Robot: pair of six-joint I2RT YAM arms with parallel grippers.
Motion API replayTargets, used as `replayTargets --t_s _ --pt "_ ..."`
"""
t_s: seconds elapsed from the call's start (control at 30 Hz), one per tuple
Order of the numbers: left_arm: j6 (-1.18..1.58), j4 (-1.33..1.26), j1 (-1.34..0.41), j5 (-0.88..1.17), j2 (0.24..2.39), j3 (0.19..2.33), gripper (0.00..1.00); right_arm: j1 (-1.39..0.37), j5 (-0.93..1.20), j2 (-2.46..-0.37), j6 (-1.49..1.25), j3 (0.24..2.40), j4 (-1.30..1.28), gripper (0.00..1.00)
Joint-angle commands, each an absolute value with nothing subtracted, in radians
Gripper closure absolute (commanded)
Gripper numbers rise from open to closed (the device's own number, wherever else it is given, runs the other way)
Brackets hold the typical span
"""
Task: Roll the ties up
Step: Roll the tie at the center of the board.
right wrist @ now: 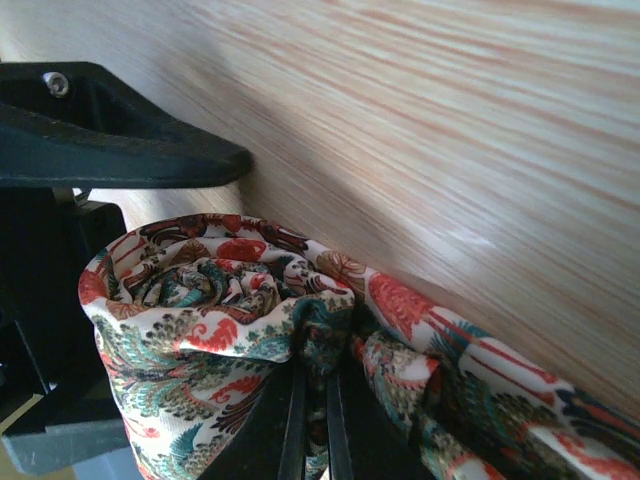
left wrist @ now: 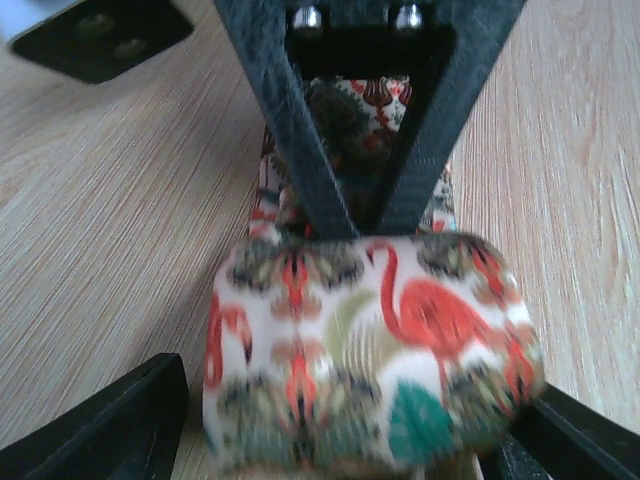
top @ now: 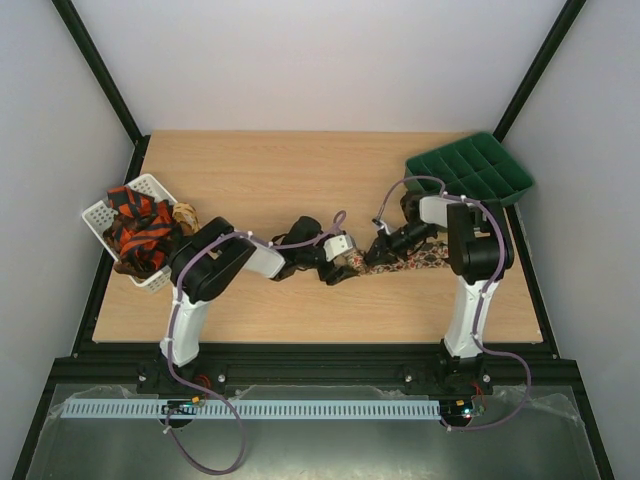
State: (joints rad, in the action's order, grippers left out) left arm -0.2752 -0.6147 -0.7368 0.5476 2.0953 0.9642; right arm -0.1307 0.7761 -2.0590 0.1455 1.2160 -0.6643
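A floral-print tie [top: 410, 260] lies flat across the middle of the table, and its left end is wound into a roll [top: 345, 268]. My left gripper [top: 335, 262] holds that roll; in the left wrist view the roll [left wrist: 370, 350] fills the gap between my two fingers [left wrist: 125, 425]. My right gripper [top: 383, 250] is shut on the tie just right of the roll. Its closed fingers [left wrist: 310, 170] show pinching the fabric, and it pinches a fold of the tie [right wrist: 230, 300] in its own view [right wrist: 315, 385]. More red-orange and black ties [top: 140, 232] fill the basket.
A white plastic basket [top: 98, 213] stands at the table's left edge, with a small tan object [top: 186, 213] beside it. A green compartment tray [top: 470, 170] sits at the back right corner. The left gripper's black finger [right wrist: 120, 150] is close to the right wrist camera.
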Motion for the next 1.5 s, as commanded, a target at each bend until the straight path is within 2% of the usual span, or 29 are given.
replayTargets --t_s 0.0,0.07,0.2,0.27,0.37,0.43,0.6,0.83,0.97,1.03,1.07,1.13,1.2,1.33,1.47 --pt "-0.257 -0.616 -0.742 0.569 2.136 1.006 0.24 -0.205 0.661 -2.126 0.108 1.188 -0.626 0.99" --pt "-0.279 -0.584 -0.742 0.565 2.138 1.004 0.28 -0.221 0.672 -2.131 0.09 1.199 -0.607 0.99" --pt "-0.347 -0.488 -0.741 0.548 2.121 0.975 0.51 -0.225 0.662 -2.133 0.094 1.23 -0.622 0.98" --pt "-0.385 -0.457 -0.741 0.535 2.107 0.94 0.58 -0.22 0.649 -2.115 0.109 1.234 -0.639 0.98" --pt "-0.423 -0.433 -0.742 0.512 2.084 0.888 0.6 -0.21 0.66 -2.073 0.13 1.246 -0.678 0.92" --pt "-0.433 -0.421 -0.742 0.503 2.075 0.867 0.6 -0.205 0.703 -2.036 0.141 1.249 -0.71 0.81" --pt "-0.444 -0.405 -0.744 0.484 2.077 0.857 0.6 -0.213 0.847 -1.934 0.112 1.211 -0.725 0.63" --pt "-0.452 -0.405 -0.747 0.491 2.083 0.865 0.59 -0.268 0.862 -1.958 0.043 1.199 -0.678 0.56" --pt "-0.453 -0.401 -0.75 0.491 2.081 0.865 0.58 -0.273 0.797 -2.014 0.031 1.213 -0.642 0.58" --pt "-0.453 -0.398 -0.75 0.492 2.08 0.865 0.58 -0.272 0.769 -2.033 0.034 1.217 -0.634 0.62" --pt "-0.454 -0.396 -0.75 0.491 2.078 0.865 0.58 -0.273 0.756 -2.04 0.037 1.217 -0.631 0.67" --pt "-0.457 -0.391 -0.75 0.492 2.076 0.867 0.58 -0.27 0.733 -2.042 0.048 1.208 -0.631 0.87" --pt "-0.464 -0.384 -0.75 0.489 2.073 0.867 0.57 -0.262 0.714 -2.034 0.056 1.188 -0.63 0.97" --pt "-0.466 -0.398 -0.748 0.492 2.054 0.865 0.51 -0.224 0.729 -2.042 0.079 1.169 -0.666 0.99" --pt "-0.458 -0.431 -0.746 0.531 2.011 0.888 0.33 -0.173 0.731 -2.061 0.094 1.151 -0.688 0.99"
